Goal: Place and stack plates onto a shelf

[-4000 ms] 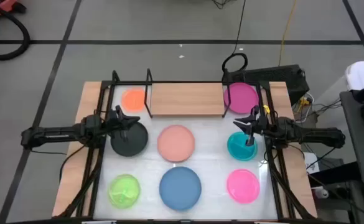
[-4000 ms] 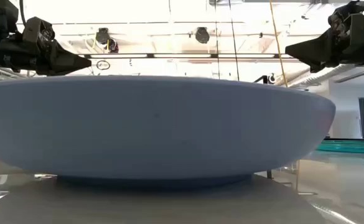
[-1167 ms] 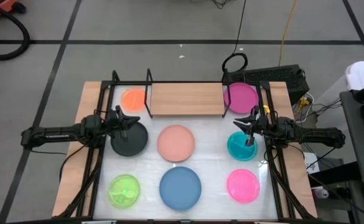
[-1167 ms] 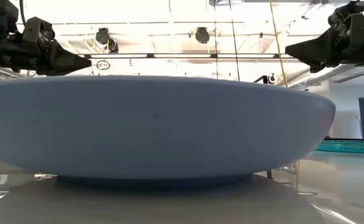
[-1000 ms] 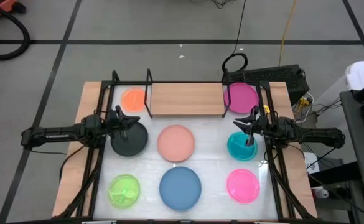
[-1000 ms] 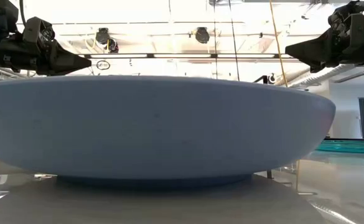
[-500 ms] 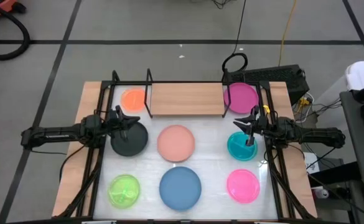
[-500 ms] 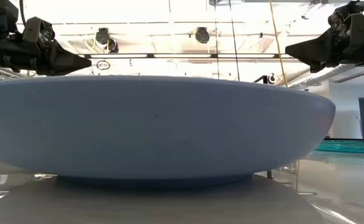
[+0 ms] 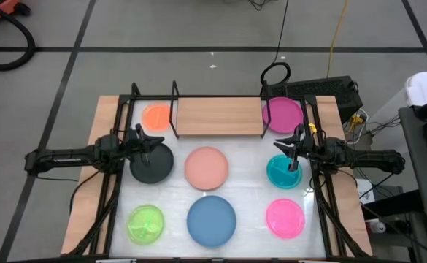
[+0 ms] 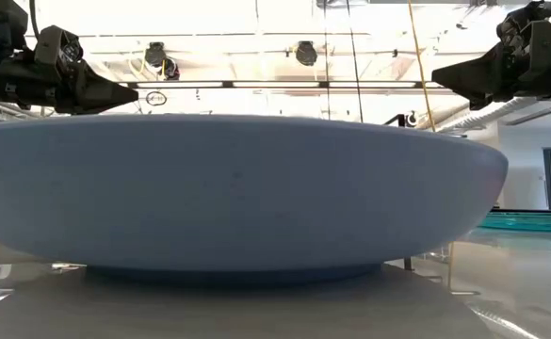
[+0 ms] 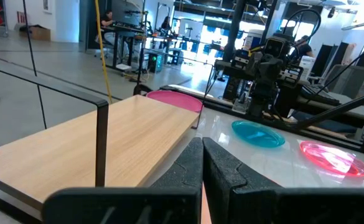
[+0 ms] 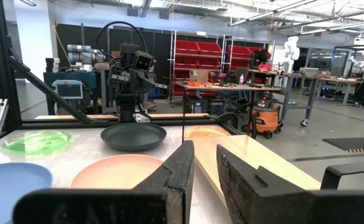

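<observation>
Eight plates lie flat on the white tabletop: orange [image 9: 155,115] and magenta [image 9: 282,113] at either end of the shelf [image 9: 218,117], black [image 9: 152,162], salmon [image 9: 206,166] and teal [image 9: 284,172] in the middle row, lime green [image 9: 146,223], blue [image 9: 212,220] and hot pink [image 9: 284,218] near. The light-wood shelf board carries nothing. My left gripper [image 9: 160,142] hangs in the air over the black plate's far rim, shut [image 11: 202,163]. My right gripper [image 9: 286,146] hangs over the teal plate's far rim, a narrow gap between its fingers [image 12: 205,168].
The blue plate [image 10: 237,193] fills the low view, with both arms high above it. Thin black uprights [image 9: 174,109] stand at the shelf's ends. Black frame rails [image 9: 111,190] run along the table's left and right sides. Bare tabletop lies between the plates.
</observation>
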